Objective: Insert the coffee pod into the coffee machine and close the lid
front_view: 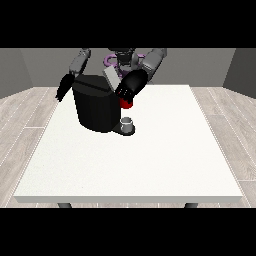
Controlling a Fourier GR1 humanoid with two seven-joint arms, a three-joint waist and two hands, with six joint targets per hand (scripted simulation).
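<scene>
The hand at the view's right is held over the upper right side of the coffee machine, with a red thing at its fingertips; whether they are wrapped about it or about anything else cannot be told, since the fingers merge into one dark shape. From that placement it is judged that the hand is working at the loading opening, either delivering something or readying the lid, which is seen as a pale grey flap tilted up behind the hand and so is not yet shut. The hand at the view's left hangs beside the machine's far edge with its fingers pointing down and relaxed, holding nothing; it appears to be kept out of the way rather than bracing the body. A small grey thing stands on the machine's low base at the front right, under the spout; it is not the pod and may well be a cup. The pod itself is not plainly shown anywhere. The machine sits toward the robot's side of the white table, within easy reach of both arms, which is presumably why it was set there.
</scene>
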